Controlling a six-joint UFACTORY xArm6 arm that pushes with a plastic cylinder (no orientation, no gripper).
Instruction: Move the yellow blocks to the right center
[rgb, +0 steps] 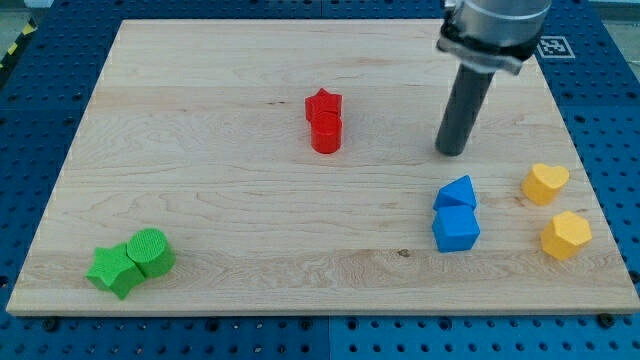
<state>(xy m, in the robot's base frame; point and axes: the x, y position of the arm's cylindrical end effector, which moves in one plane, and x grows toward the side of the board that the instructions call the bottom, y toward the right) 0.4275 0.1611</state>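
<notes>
Dark and straight, our rod comes down from the view's top right, and our tip (453, 152) rests on the wooden surface (200, 200) touching nothing. We have no fingers to open or close, so nothing is held; the rod can only push.

Nearest the tip, just below it, sit the two blue blocks: a blue wedge-like block (456, 192) and a blue cube (456, 229), touching each other. Further toward the view's right lie the task's pieces, a yellow heart-shaped block (545, 183) and, below it and slightly apart, a yellow hexagonal block (566, 235), close to the right edge.

Well off to the left stand a red star (323, 103) against a red cylinder (326, 132), and in the bottom left corner a green star (112, 269) beside a green cylinder (151, 251).

We judge the yellows already near the right side but low, so the step in hand is approach. Next we should circle below each yellow block, avoiding the blues, and nudge it gently toward the view's top.
</notes>
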